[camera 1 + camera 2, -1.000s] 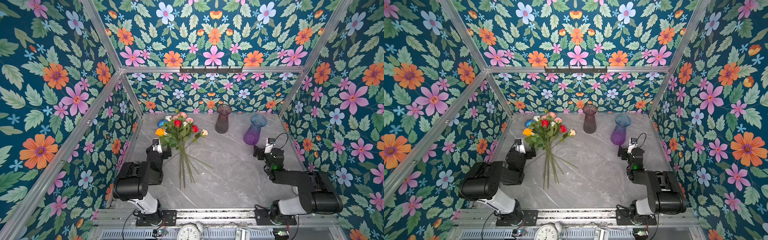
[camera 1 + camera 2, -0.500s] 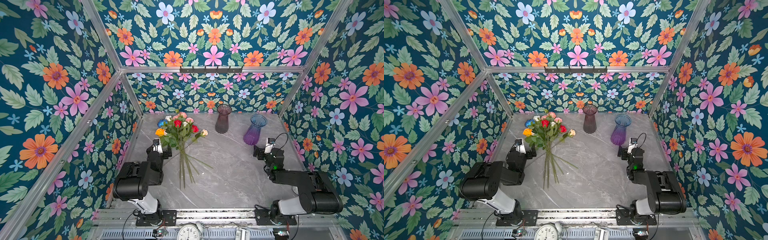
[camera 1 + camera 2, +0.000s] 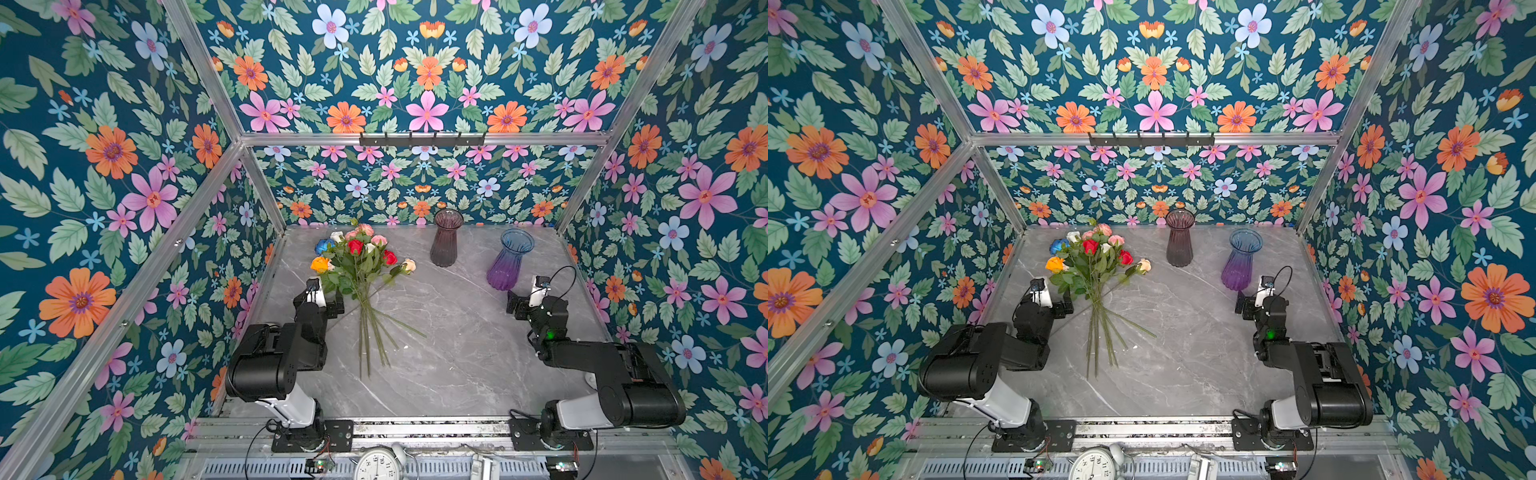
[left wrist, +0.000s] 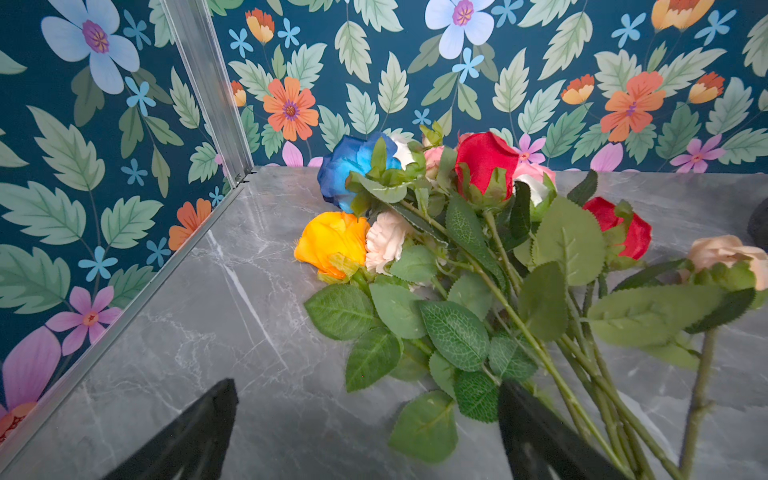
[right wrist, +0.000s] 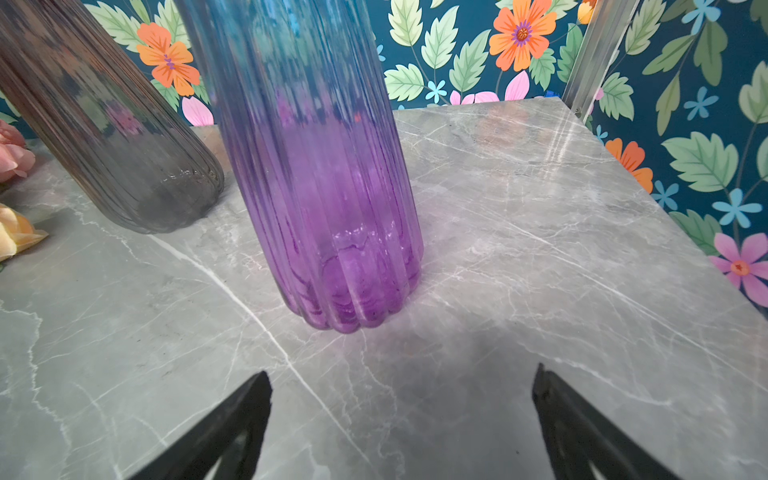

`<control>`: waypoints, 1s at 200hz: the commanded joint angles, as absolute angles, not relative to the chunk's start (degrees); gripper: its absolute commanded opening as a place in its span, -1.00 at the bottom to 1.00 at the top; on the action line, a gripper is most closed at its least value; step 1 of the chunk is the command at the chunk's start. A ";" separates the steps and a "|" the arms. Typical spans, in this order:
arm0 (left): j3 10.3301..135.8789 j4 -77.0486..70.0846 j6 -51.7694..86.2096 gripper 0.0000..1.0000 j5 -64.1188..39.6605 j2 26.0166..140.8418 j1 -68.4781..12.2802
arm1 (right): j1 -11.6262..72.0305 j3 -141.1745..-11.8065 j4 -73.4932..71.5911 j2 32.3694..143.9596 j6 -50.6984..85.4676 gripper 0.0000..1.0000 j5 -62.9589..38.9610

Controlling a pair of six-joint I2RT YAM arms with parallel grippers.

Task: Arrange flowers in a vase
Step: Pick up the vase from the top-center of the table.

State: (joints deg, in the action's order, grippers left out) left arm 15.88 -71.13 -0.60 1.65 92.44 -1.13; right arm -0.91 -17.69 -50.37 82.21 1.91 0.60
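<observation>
Long-stemmed bright cloth roses (image 3: 361, 266) lie unpicked beside the gaping left gripper (image 4: 368, 386); right gripper (image 5: 401, 370) gapes too. Next, pinch one stem.

The flowers (image 4: 478, 257) lie in a loose bunch on the grey marbled worktop (image 4: 228, 311), with their green leaves spread out. A blue rose (image 4: 345, 170) and an orange rose (image 4: 332, 241) are nearest to the metal corner post (image 4: 208, 83). A red rose (image 4: 484, 160) and a peach rose (image 4: 723, 253) lie farther from it. The left pincer (image 4: 368, 388) has its dark fingers (image 4: 199, 432) wide apart, one just beside the stems, and it grips nothing.
</observation>
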 commanded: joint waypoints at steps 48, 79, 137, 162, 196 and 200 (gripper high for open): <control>15.82 -72.84 -1.41 0.99 1.85 92.55 -1.07 | -0.85 -17.77 -50.66 82.31 2.20 0.98 0.76; 15.89 -72.76 -1.32 0.99 2.25 92.55 -1.05 | 1.84 -15.02 -55.76 81.42 0.82 0.98 6.85; 16.30 -71.97 0.08 0.99 6.44 92.55 -1.14 | 9.58 -33.37 8.74 49.56 32.47 0.98 19.09; 14.74 -71.42 0.79 0.99 10.86 88.21 -1.55 | 9.58 -29.39 14.13 37.18 34.39 0.98 8.88; 16.61 -48.31 13.97 0.99 17.80 64.34 -4.67 | 9.75 -28.28 23.82 25.06 31.95 0.98 -1.69; 16.61 -46.78 16.04 0.99 15.58 61.74 -4.79 | 9.88 -28.43 24.89 24.50 32.03 0.98 -2.11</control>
State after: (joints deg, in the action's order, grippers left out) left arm 15.92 -59.83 4.19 14.61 72.90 -4.27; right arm 9.58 -28.08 13.58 28.25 30.59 6.52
